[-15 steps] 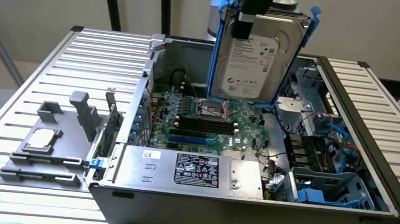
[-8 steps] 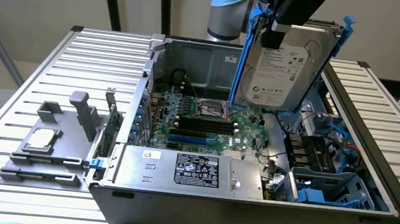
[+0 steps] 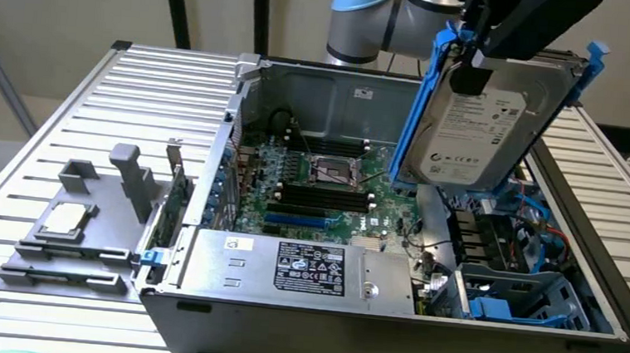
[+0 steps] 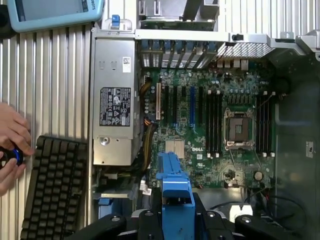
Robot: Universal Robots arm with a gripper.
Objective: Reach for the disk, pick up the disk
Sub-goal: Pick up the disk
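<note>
The disk (image 3: 483, 130), a silver-grey hard drive with a white label in a bright blue bracket (image 3: 418, 109), hangs tilted on edge in the air above the open computer case (image 3: 394, 323). My gripper (image 3: 498, 66) comes down from above and is shut on the disk's upper end. In the wrist view the blue bracket (image 4: 174, 182) sticks out between my black fingers (image 4: 150, 220), with the motherboard (image 4: 220, 125) far beneath it.
Inside the case lie the motherboard (image 3: 320, 185), a grey power supply (image 3: 286, 266) and a drive bay with blue caddies (image 3: 512, 303). A grey fixture (image 3: 78, 227) holding a small silver chip (image 3: 65, 219) sits on the slatted table at the exterior view's left. A person's hand (image 4: 11, 145) rests beside a black keyboard (image 4: 52, 190).
</note>
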